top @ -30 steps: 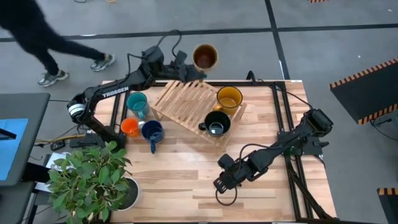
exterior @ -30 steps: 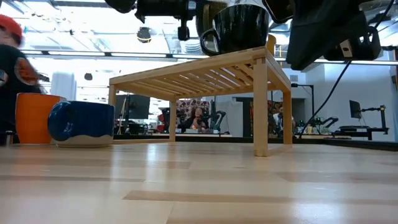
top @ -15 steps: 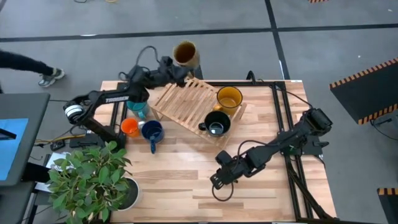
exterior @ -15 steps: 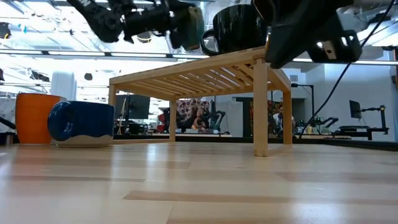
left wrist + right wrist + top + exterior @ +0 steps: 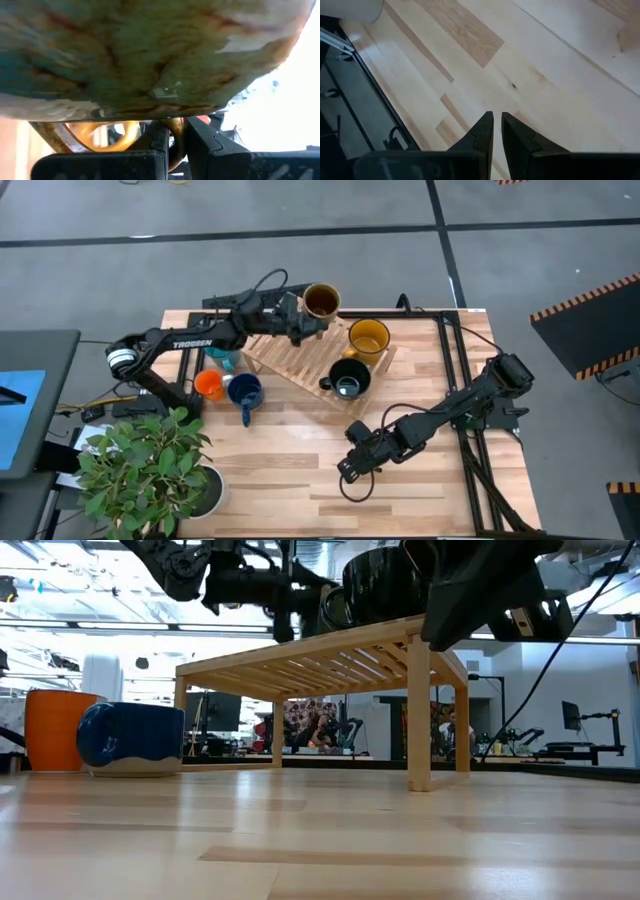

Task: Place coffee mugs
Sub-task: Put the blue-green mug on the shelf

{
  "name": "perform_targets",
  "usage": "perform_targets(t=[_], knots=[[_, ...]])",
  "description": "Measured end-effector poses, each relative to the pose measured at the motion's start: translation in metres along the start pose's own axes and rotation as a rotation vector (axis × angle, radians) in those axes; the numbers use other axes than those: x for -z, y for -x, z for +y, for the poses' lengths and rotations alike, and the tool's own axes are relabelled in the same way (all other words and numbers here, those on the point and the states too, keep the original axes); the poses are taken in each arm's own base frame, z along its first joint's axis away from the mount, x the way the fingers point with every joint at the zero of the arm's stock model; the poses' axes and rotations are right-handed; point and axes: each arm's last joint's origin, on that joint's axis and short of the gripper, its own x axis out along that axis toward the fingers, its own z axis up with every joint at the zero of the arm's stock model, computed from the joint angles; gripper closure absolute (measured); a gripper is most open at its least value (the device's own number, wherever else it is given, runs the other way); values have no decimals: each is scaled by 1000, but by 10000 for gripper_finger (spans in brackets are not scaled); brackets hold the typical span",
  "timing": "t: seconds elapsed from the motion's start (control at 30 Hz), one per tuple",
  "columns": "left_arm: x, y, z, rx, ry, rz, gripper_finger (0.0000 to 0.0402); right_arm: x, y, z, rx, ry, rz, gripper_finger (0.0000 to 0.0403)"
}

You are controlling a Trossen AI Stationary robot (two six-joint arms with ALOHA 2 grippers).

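My left gripper [image 5: 297, 323] is shut on the brown-olive mug [image 5: 320, 302], over the far end of the slatted wooden rack [image 5: 290, 345]. The mug fills the left wrist view [image 5: 150, 55]. The yellow mug [image 5: 368, 338] and the black mug [image 5: 348, 377] stand on the rack. The orange mug [image 5: 208, 385] and the dark blue mug [image 5: 245, 392] rest on the table left of it. The teal mug [image 5: 222, 360] is partly hidden under my left arm. My right gripper [image 5: 345, 470] is slightly open and empty, just above the table's near middle. My left gripper pinches the brown-olive mug's handle [image 5: 175, 131] between its two fingers [image 5: 157, 142]. The fingers come about level from the table's left side. The mug is lifted clear above the rack, its mouth [image 5: 320, 300] facing up.
A potted plant [image 5: 145, 465] in a white pot [image 5: 205, 492] stands at the near left corner. A black frame [image 5: 450, 380] runs along the table's right side. The rack stands on legs [image 5: 418, 710]. Bare wood [image 5: 290, 480] lies in the near middle.
My left gripper has carried the brown-olive mug from beyond the table's far edge, first toward the left, then back toward the near edge and down over the rack's far end. A person at the far left has walked out of view.
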Motion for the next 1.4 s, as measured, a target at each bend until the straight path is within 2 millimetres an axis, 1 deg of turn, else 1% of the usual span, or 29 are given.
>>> perform_targets(t=[0.1,0.27,0.43,0.53,0.7,0.9,1.03,1.17,1.4], knots=[[7,-1,6,-14,36,-19,381,0,0,0,1,-1,-5,340],[14,-3,4,14,27,-44,381,-1,0,0,1,-1,-6,340],[27,-19,22,22,100,-21,381,0,0,0,1,-2,-6,340],[30,-24,28,42,144,-11,381,0,0,0,-1,1,-7,340],[32,-27,32,43,164,-47,379,-1,0,0,-4,10,-8,340],[33,-27,32,34,135,-39,339,-1,0,0,-3,20,-8,340],[34,-27,33,31,125,-24,324,-1,0,0,-2,23,-8,340],[34,-27,33,32,122,-17,319,-1,0,0,-2,25,-8,340],[31,-25,31,56,121,58,317,-1,0,0,-2,24,-8,340]])
